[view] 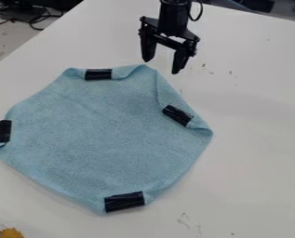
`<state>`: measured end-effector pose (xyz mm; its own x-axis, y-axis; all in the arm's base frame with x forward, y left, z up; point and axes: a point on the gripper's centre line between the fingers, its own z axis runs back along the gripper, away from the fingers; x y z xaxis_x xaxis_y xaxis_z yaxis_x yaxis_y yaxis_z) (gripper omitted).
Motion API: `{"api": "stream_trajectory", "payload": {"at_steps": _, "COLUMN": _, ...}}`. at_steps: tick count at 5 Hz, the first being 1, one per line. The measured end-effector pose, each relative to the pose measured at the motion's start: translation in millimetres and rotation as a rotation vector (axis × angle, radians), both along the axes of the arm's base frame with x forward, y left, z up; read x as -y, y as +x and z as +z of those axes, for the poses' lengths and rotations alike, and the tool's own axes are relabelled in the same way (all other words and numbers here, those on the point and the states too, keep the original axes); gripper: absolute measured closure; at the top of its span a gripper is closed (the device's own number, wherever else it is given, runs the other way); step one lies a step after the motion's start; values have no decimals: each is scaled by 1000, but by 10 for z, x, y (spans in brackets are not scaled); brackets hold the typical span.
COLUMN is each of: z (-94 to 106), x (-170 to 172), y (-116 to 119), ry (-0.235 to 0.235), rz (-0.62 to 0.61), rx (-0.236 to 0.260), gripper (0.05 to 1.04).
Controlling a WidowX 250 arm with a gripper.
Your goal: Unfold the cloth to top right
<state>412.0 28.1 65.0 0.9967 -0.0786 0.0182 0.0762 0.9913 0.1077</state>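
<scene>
At the lower left corner of the view, nearest the camera, is a small orange-yellow object (11, 233) (only partly in view, so I cannot tell what it is), with a thin rod beside it. Faint dark scuffs mark the white tabletop (255, 186) near the bottom, right of centre.

A light blue cloth (100, 135) lies on the table, covering much of the left and centre. It is spread mostly flat, in a rough many-sided shape, with its edges and corners partly turned in. Four strips of black tape sit around its border. The nearest strip (124, 201) is at the bottom edge, slightly tilted. The left strip (4, 131) stands almost upright at the cloth's left edge. The right strip (177, 115) runs at a slant, beside a raised fold that follows the upper right side. The far strip (98, 74) lies nearly level along the top edge.

Just beyond the cloth's top right part, the black two-finger gripper (162, 66) hangs down from the top edge of the view. Its fingers are apart, with a gap between the tips. Farthest away, at the upper left beyond the table, dark cables (34, 21) lie loosely on the floor.
</scene>
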Motion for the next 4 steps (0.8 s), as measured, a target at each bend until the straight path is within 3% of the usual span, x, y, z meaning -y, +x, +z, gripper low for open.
{"api": "stream_trajectory", "payload": {"at_steps": 1, "z": 59, "x": 137, "y": -182, "ry": -32, "rz": 76, "rx": 7, "gripper": 83}}
{"api": "stream_trajectory", "payload": {"at_steps": 4, "z": -289, "x": 410, "y": -589, "ry": -104, "rz": 230, "rx": -62, "gripper": 83}}
